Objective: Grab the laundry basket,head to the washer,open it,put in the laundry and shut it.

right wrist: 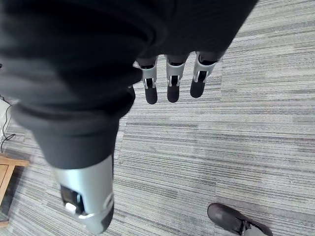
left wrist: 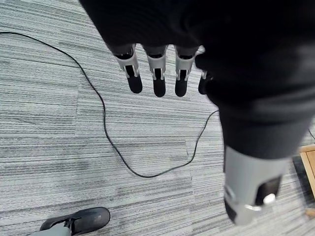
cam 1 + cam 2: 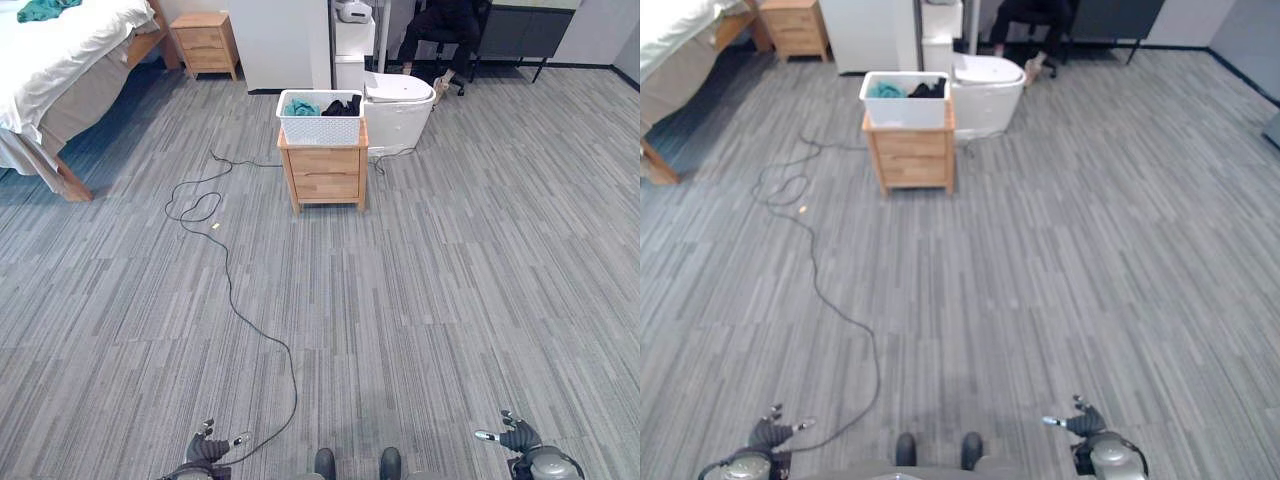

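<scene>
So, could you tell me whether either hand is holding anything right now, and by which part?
Nothing is held. The left hand and right hand hang open over the floor; the laundry basket sits untouched on the wooden cabinet.

The bed [image 3: 60, 60] is cut off by the picture's left and top edges. The seated person [image 3: 440, 30] shows from the waist down, the rest cut off at the top. Inside the laundry basket [image 3: 320, 118], teal and dark cloth [image 3: 325, 106] are too small to identify, perhaps garments. The washer [image 3: 398, 108] stands partly behind the basket.
</scene>
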Robot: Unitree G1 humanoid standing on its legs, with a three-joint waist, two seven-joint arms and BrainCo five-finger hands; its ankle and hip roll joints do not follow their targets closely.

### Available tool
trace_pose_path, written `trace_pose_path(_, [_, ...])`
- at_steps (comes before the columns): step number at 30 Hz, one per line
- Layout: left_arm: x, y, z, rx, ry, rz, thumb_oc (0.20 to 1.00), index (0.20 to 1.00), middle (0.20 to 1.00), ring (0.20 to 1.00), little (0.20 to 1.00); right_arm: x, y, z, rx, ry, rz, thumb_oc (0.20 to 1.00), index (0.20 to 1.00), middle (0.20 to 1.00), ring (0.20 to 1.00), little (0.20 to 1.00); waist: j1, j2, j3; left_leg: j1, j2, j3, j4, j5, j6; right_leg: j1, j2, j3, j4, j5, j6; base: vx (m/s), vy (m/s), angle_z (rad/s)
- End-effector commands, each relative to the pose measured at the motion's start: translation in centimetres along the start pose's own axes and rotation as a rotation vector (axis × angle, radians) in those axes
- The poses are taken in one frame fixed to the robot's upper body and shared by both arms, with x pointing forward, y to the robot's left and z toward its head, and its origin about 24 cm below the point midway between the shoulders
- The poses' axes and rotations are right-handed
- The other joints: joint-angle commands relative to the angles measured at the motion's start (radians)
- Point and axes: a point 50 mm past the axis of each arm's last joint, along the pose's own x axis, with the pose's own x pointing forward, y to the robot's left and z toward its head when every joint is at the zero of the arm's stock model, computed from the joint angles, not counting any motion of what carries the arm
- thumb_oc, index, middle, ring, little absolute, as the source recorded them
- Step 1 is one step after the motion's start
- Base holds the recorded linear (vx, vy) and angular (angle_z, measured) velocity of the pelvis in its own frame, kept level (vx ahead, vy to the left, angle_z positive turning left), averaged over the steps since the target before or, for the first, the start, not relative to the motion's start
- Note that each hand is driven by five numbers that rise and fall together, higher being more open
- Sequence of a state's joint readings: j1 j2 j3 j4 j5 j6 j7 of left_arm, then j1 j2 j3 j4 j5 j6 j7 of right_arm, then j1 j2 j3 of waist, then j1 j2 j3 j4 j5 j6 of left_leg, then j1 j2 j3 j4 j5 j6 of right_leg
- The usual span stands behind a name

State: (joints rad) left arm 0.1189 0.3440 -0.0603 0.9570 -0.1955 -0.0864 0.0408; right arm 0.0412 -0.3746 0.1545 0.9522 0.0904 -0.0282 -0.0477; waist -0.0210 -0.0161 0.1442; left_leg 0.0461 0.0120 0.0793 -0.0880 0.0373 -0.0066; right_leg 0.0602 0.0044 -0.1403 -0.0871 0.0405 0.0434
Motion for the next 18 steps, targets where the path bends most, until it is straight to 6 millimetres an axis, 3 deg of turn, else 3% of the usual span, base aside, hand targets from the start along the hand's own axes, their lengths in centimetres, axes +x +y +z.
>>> trace_pose_path(1, [0.4,0.3,1.6,-0.067,-0.058,0.019,1.0,1.0,1.0,1.0,1.0,0.2,-0.2,1.0,0.041,-0.033,-0.017,1.0,1.0,1.0,1.0,1.0,0.019,-0.034,-0.008,0.022,-0.031,0.021,0.001,-0.047,-0.012,0.003,-0.077,0.009,0.007,-0.032,0.084,0.0,0.0,0.0])
trace_pose_path(10, [0.6,1.2,2.3,-0.091,-0.073,0.059,1.0,1.0,1.0,1.0,1.0,0.4,0.6,1.9,0.045,-0.054,-0.001,1.0,1.0,1.0,1.0,1.0,0.038,-0.055,0.017,-0.018,-0.046,0.017,0.071,-0.081,0.01,-0.022,-0.099,0.005,0.069,-0.047,0.094,0.04,0.052,0.0])
trace_pose_path(14, [0.6,1.7,3.3,-0.098,-0.116,0.069,1.0,1.0,1.0,1.0,1.0,0.6,0.7,3.3,0.039,-0.098,0.003,1.0,1.0,1.0,1.0,1.0,0.05,-0.064,0.043,-0.064,-0.062,0.012,0.152,-0.122,0.033,-0.07,-0.123,0.011,0.159,-0.061,0.104,0.04,0.16,-0.04])
trace_pose_path(15, [0.6,1.8,3.7,-0.089,-0.129,0.065,1.0,1.0,1.0,1.0,1.0,0.6,0.9,4.1,0.04,-0.131,0.014,1.0,1.0,1.0,1.0,1.0,0.05,-0.066,0.062,-0.064,-0.074,0.001,0.182,-0.143,0.046,-0.109,-0.134,0.014,0.26,-0.059,0.111,0.05,0.15,-0.13])
trace_pose_path(18, [0.6,1.9,4.1,-0.084,-0.144,0.068,1.0,1.0,1.0,1.0,1.0,0.6,1.1,4.8,0.036,-0.162,0.023,1.0,1.0,1.0,1.0,1.0,0.043,-0.058,0.085,-0.053,-0.074,-0.002,0.197,-0.161,0.055,-0.174,-0.135,0.012,0.38,-0.048,0.109,0.09,0.115,-0.1])
